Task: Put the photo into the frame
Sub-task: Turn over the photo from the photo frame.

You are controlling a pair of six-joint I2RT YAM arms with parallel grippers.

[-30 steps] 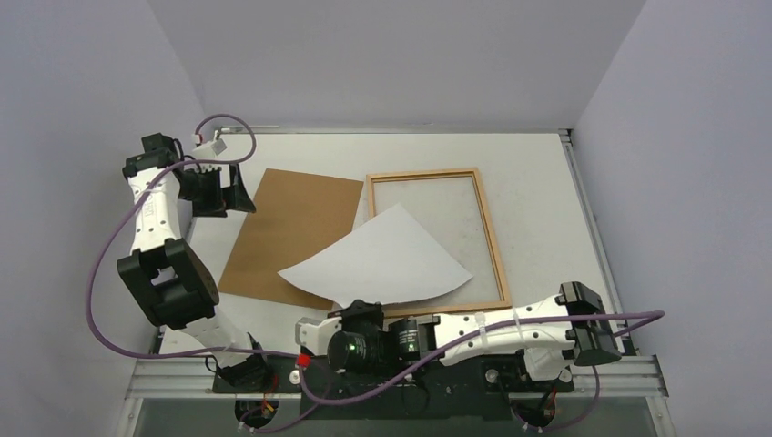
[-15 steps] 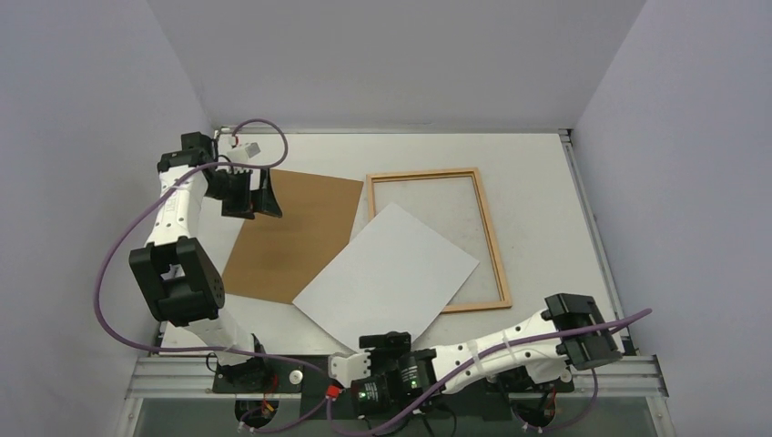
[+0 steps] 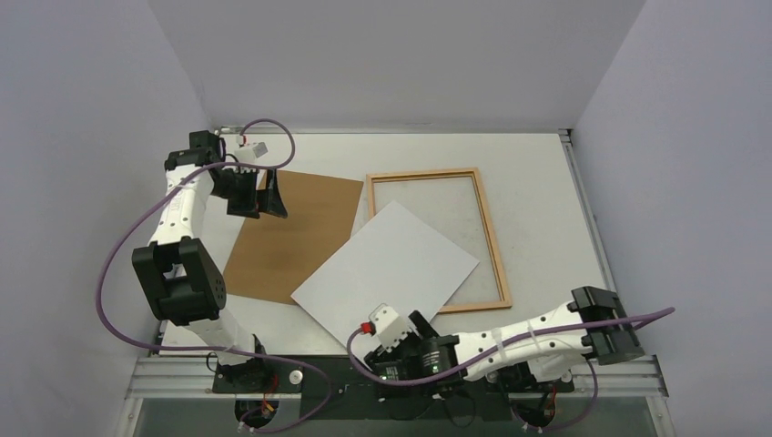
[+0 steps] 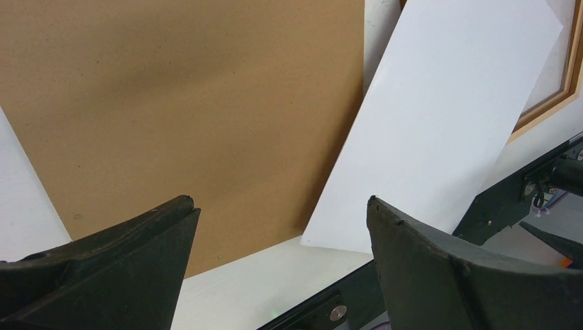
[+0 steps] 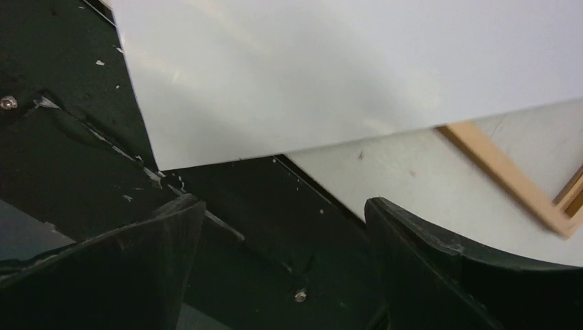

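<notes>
Photo (image 3: pixel 386 270): white side up, skewed across frame (image 3: pixel 492 238) corner and backing sheet (image 3: pixel 287 232)
Long axis: near-left to far-right
Right gripper (image 5: pixel 278 206): spread, empty, just beside photo's near corner; nearer arm
Left gripper (image 4: pixel 278 203): spread, empty

Robot lab enclosure, bare white walls (image 3: pixel 382 64), white table (image 3: pixel 537 182), metal rail (image 3: pixel 164 375)

We've got a flat white rectangular tabletop (image 3: pixel 537 173) boxed in on three sides by plain pale lavender-grey panels: a left wall (image 3: pixel 82 109), a back wall (image 3: pixel 391 55) and a right wall (image 3: pixel 692 137). A thin silver metal strip (image 3: pixel 588 218) runs along the table's right edge, and a silver aluminium rail (image 3: pixel 173 375) sits across the near edge. Lighting's soft and even, so we only get faint shadows on the white surface.
</notes>
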